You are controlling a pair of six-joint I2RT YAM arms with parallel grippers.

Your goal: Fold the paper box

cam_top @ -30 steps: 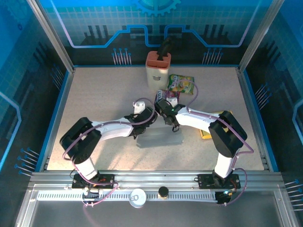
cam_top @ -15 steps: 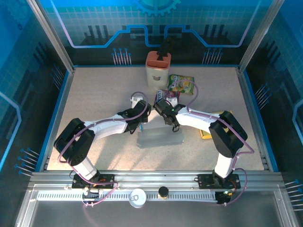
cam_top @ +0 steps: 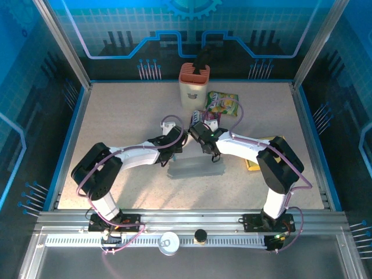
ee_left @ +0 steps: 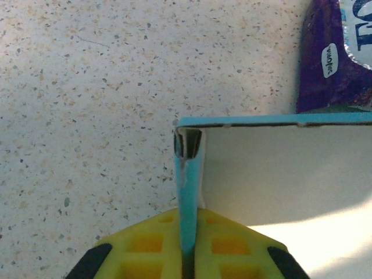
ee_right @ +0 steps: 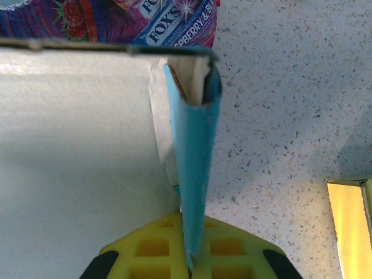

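Presently the paper box (cam_top: 196,169) lies at the middle of the table (cam_top: 122,122), between the two wrists and just on the near side of a purple sweet packet (cam_top: 204,117). From above it reads as a pale, low oblong. The wrist views show it open-topped, with a white inner floor (ee_left: 279,174) and light blue outer faces. Its far wall runs as a thin blue edge across both views, and the purple sweet packet (ee_left: 332,64) (ee_right: 128,20) lies just behind it.

The left gripper (ee_left: 187,238) is clamped on the box's left end wall, the blue flap standing upright between its yellow pads (ee_left: 151,244). At the far corner this wall shows a small open fold. The right gripper (ee_right: 189,244) is clamped on the right end wall, a doubled blue flap with white card showing inside its top.

A yellow item (ee_right: 349,226) lies on the table to the right of the box, apart from it. A green packet (cam_top: 222,103) and an orange-topped white container (cam_top: 193,86) stand farther back.

Compared with one second ago, the left jaws have closed from apart onto the wall. The left wrist (cam_top: 172,139) has shifted slightly and its elbow has moved. The box, the right arm and the other items are unchanged.
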